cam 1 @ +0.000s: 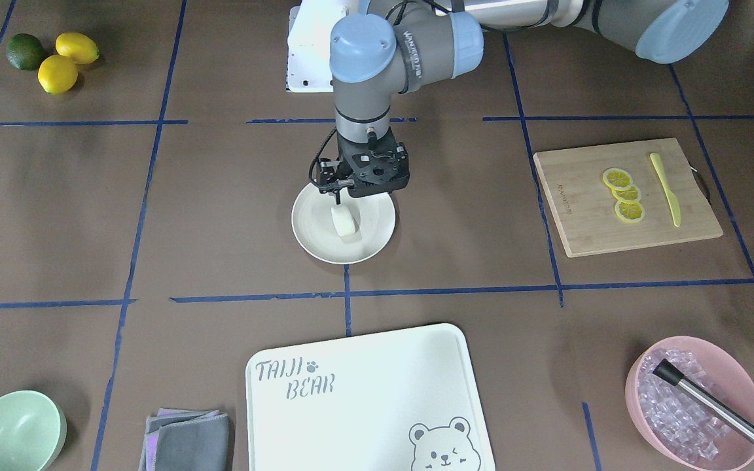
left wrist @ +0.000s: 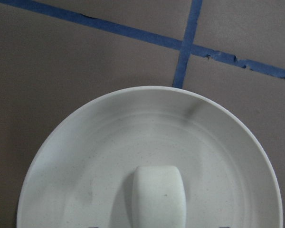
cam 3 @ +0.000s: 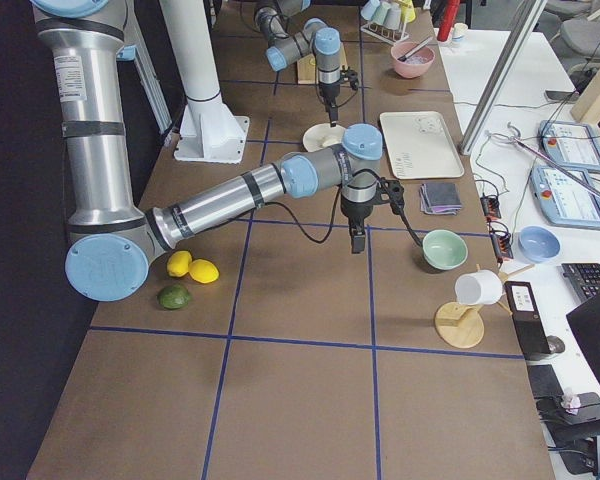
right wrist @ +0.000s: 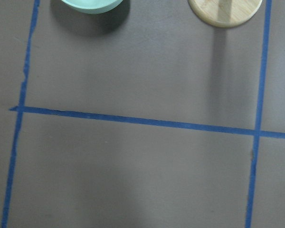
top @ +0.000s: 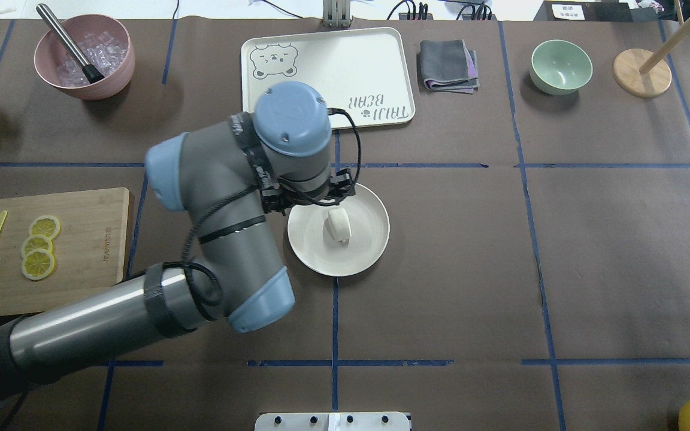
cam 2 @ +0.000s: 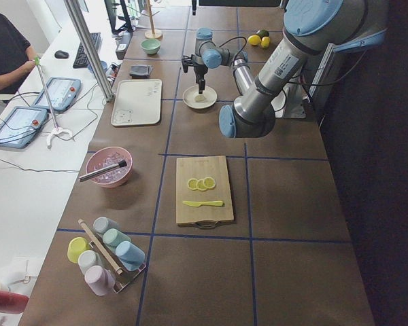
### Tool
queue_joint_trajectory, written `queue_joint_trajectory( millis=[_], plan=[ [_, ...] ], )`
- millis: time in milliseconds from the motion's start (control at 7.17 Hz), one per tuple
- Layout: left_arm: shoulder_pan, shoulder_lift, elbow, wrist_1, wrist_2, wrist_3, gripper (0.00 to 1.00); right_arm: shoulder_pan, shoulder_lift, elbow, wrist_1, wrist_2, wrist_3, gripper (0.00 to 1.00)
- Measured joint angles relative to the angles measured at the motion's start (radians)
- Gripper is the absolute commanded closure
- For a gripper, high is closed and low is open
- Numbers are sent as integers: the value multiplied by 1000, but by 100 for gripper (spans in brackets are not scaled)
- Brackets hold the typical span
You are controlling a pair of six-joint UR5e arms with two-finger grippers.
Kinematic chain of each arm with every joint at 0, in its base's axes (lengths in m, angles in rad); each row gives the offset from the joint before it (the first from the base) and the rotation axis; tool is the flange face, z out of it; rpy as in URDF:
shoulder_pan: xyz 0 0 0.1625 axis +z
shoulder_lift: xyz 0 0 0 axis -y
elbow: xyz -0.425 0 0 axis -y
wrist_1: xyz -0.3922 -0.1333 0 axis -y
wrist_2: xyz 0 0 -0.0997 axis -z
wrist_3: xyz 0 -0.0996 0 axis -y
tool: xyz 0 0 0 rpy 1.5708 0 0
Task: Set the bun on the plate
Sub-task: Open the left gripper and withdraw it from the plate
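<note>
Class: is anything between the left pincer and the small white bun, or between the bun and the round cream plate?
Nothing visible is. The small white bun lies on the round cream plate, just below the left pincer.

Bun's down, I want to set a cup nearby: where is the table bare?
Bare: the wide stretch on the robot's right of the plate, up to the green bowl. Crowded: the left arm covers the other side; the bear board lies just beyond.

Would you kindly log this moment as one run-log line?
bun resting on plate | left gripper open above bun | right gripper elsewhere, state unclear
</note>
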Motion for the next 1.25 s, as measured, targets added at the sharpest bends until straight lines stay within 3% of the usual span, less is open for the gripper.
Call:
queue_joint_trajectory(
  millis=[279, 558, 976, 1255],
  plan=[
    [-100, 163, -182, 56, -87, 167, 0, 136, -21, -133, 2, 63, -242, 0],
    [-228, 262, -284, 151, -162, 385, 0, 233, -56, -199, 4, 94, -363, 0],
    [-473, 448, -319, 176, -318, 722, 0, 279, -106, -199, 43, 103, -381, 0],
    [-649, 575, -304, 176, -361, 992, 0, 281, -122, -202, 71, 101, -372, 0]
  ],
)
